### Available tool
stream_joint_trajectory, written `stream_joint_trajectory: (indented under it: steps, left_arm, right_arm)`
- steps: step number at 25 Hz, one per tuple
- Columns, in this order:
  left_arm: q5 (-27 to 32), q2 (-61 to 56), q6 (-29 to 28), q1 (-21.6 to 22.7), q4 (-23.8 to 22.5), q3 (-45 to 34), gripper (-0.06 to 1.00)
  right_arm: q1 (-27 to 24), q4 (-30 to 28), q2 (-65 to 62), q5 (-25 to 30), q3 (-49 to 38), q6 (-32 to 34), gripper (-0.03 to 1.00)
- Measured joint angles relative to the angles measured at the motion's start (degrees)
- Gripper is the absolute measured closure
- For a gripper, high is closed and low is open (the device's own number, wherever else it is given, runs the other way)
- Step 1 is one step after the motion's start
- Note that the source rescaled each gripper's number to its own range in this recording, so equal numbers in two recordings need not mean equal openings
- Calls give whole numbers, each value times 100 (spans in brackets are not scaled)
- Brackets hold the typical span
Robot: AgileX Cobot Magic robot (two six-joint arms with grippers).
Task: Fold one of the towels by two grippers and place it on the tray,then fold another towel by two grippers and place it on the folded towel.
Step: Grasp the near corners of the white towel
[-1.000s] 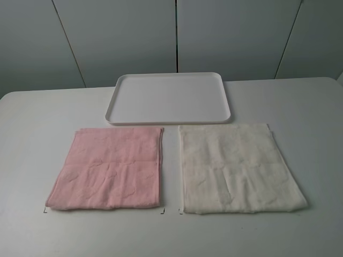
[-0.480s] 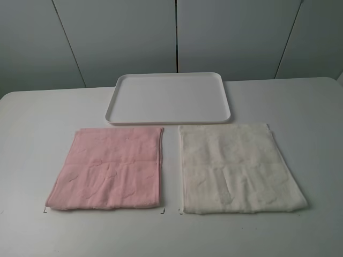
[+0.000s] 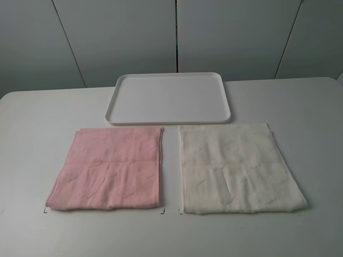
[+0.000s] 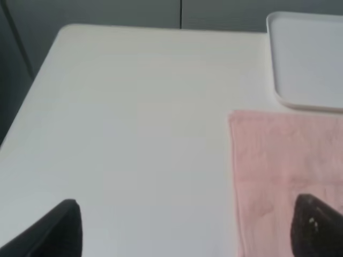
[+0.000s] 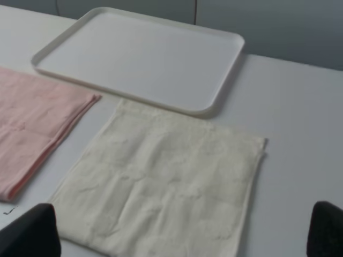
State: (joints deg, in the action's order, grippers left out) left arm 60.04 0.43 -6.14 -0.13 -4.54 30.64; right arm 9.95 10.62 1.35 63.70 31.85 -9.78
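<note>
The cream towel (image 3: 238, 167) lies flat on the right of the table, the pink towel (image 3: 110, 167) flat on the left. Behind them sits the white tray (image 3: 169, 98), with nothing on it. Neither arm appears in the exterior high view. In the left wrist view my left gripper (image 4: 185, 235) is open, its black fingertips (image 4: 56, 230) spread above the table beside the pink towel (image 4: 289, 166). My right gripper (image 5: 177, 235) is open too, hanging above the near part of the cream towel (image 5: 166, 182) with nothing between its fingers.
The white table (image 3: 37, 118) has bare surface left of the pink towel and right of the cream one. Small black corner marks (image 3: 163, 211) sit near the towels' front edges. Grey wall panels (image 3: 177, 32) stand behind the table.
</note>
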Motion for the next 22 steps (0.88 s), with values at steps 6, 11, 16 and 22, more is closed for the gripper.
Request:
stream_joint_trajectory:
  steps: [6, 11, 16, 22]
  left_arm:
    - [-634, 1195, 696, 0, 310, 576, -6]
    - [-700, 2754, 1852, 0, 1091, 1220, -6]
    - [-705, 4180, 3417, 0, 1906, 1758, -5]
    - [-720, 5597, 5018, 0, 3126, 2043, -5]
  right_arm:
    - [0, -278, 1730, 158, 929, 55, -3]
    - [0, -351, 3253, 63, 1573, -259, -3]
    - [0, -351, 4422, -139, 1886, -764, -3]
    - [0, -227, 5428, -58, 1920, -1197, -3]
